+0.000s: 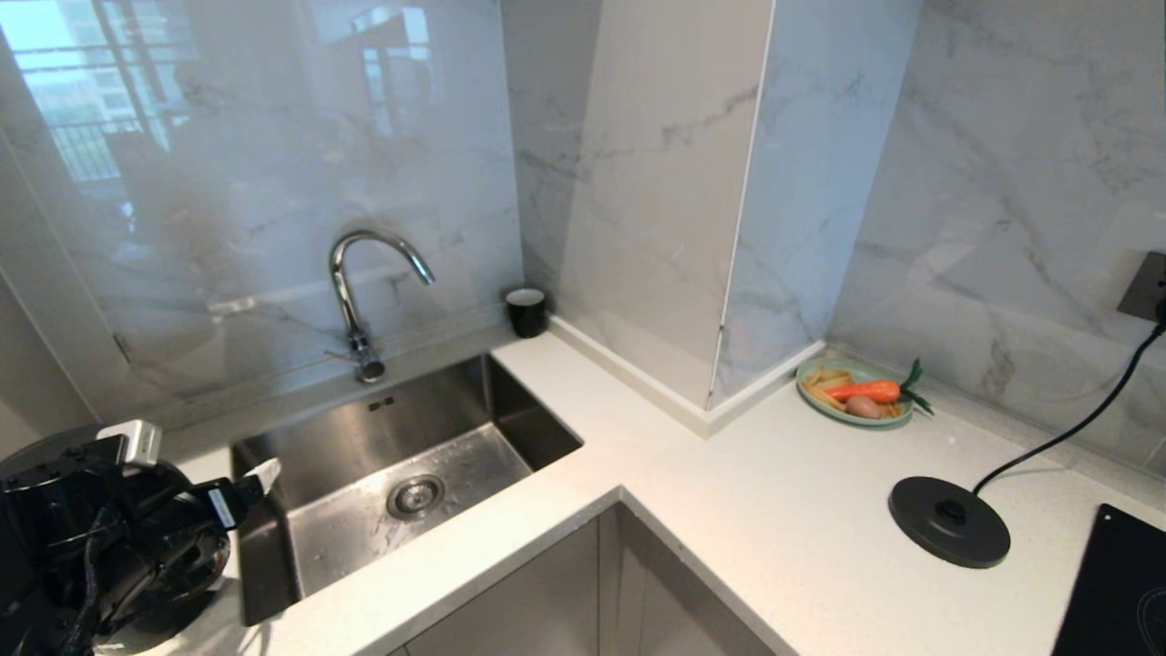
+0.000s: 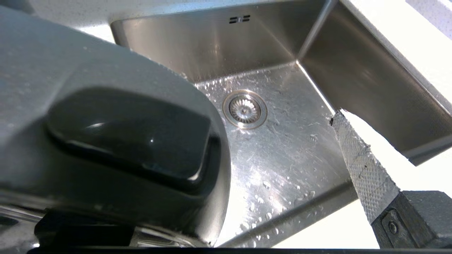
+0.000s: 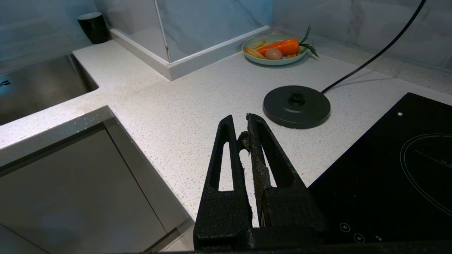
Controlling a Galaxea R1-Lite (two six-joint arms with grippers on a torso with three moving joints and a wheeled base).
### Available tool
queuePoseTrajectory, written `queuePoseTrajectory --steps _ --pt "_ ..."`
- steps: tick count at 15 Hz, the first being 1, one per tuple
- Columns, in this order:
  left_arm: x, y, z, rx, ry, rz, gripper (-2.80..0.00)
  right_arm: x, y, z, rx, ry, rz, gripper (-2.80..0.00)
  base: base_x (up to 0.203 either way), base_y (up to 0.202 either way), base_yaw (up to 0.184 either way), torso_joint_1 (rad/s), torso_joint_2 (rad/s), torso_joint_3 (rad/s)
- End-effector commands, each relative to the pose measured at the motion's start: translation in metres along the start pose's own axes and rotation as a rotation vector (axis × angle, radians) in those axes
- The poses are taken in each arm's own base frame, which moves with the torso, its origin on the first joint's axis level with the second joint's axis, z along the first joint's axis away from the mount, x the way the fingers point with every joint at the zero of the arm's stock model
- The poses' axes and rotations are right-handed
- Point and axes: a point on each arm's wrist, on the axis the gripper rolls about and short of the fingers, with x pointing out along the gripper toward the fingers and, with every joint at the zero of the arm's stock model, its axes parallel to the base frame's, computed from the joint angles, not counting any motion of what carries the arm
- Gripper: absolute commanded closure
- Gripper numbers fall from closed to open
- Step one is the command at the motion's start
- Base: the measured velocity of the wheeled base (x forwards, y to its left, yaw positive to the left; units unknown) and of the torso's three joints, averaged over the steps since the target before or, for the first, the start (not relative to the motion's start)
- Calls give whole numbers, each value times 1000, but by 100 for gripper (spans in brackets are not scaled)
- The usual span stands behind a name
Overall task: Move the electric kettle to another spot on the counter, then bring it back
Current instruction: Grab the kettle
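White speckled counter [image 1: 774, 510] bends around a steel sink [image 1: 383, 483] under grey-veined marble walls. At the far left edge of the head view the left gripper [image 1: 196, 474] sits beside the sink, white-tipped fingers spread wide. The electric kettle [image 1: 36, 446] shows only as a dark rounded rim behind the arm, apparently standing on the counter left of the sink, well apart from its corded base [image 1: 949, 521] on the right; I judge the outward move done and the return still owed. A cup [image 1: 526, 312] stands in the corner, and a plate [image 1: 811, 390] of carrot and fries sits against the wall, clear of the path back.

From the left wrist, the kettle's grey lid [image 2: 106, 106] and its black tab fill the near side. One textured finger [image 2: 363, 169] stands far off it, gripping nothing.

From the right wrist, the right gripper [image 3: 243, 130] hangs parked above the counter near the hob [image 3: 388, 169], fingers together and empty.

No brand or writing is legible; the hob's small touch symbols are too tiny to read.
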Motion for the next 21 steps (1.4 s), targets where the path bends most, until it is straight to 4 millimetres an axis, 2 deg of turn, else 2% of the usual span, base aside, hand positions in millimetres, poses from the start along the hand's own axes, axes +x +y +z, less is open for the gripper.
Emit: queuePoseTrajectory --steps 1,6,7,17,21 --pt "3 0 2 1 -14 -1 -280 0 0 0 -1 0 -1 0 0 0 0 0 0 0" --pt "4 1 0 1 -10 -2 -280 0 0 0 -1 0 -1 0 0 0 0 0 0 0" --pt "4 1 -1 1 -6 1 0 0 0 0 -1 0 -1 0 0 0 0 0 0 0" --pt "6 2 -4 1 8 5 0 0 0 0 -1 0 -1 0 0 0 0 0 0 0" --pt "5 0 1 11 -13 -2 0 0 0 0 0 0 -1 0 0 0 0 0 0 0"
